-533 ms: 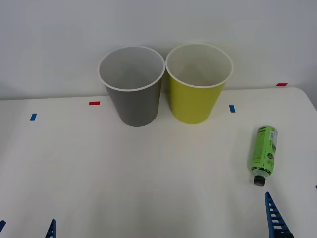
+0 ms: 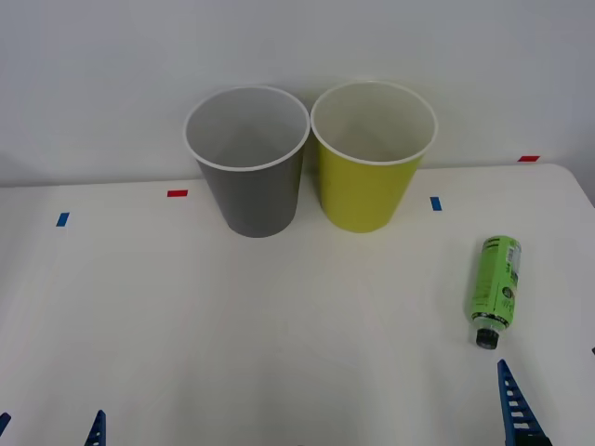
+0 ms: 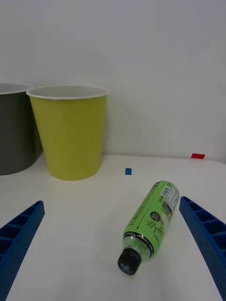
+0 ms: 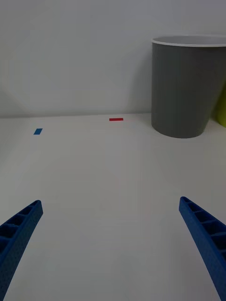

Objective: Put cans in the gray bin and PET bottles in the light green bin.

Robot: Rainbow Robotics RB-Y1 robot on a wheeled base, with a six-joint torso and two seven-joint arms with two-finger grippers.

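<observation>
Soft, even, bright light falls from above across the white desk (image 2: 279,353), with no glare. The gray bin (image 2: 249,167) and light green bin (image 2: 370,158) cast only faint shadows at their bases. The front view is crisp edge to edge.

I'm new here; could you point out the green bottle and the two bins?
PET bottle (image 2: 495,279): front view, green label.
Gray bin (image 2: 253,195): front view, outer wall.
Light green bin (image 2: 365,190): front view, outer wall.

The left gripper (image 4: 113,249) hangs over the white table (image 4: 103,188), its blue ribbed fingers (image 4: 19,235) spread wide apart; the gray bin (image 4: 188,87) stands upright beyond; red tape (image 4: 116,119) and blue tape (image 4: 38,131) lie near the wall.
</observation>
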